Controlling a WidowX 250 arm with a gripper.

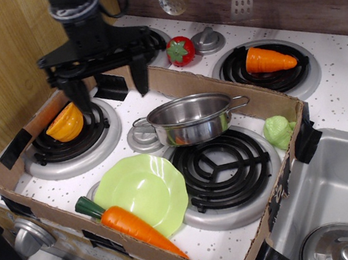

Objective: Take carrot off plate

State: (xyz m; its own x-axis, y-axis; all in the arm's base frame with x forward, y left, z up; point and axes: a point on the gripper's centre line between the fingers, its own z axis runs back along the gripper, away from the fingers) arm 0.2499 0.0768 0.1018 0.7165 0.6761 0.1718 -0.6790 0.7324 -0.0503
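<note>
The long orange carrot (132,226) with a dark green stem cap lies across the near edge of the lime-green scalloped plate (143,189), by the front wall of the cardboard box. My black gripper (111,92) is open and empty, fingers spread wide. It hangs above the back left of the stove, over the left burner, well behind and above the plate and carrot.
A steel pot (191,118) stands behind the plate. An orange bowl-like piece (66,123) sits on the left burner. A stubby carrot (270,59) lies on the back right burner. A strawberry (180,50) and a green lump (278,132) are nearby. The cardboard box wall (68,219) rings the front burners.
</note>
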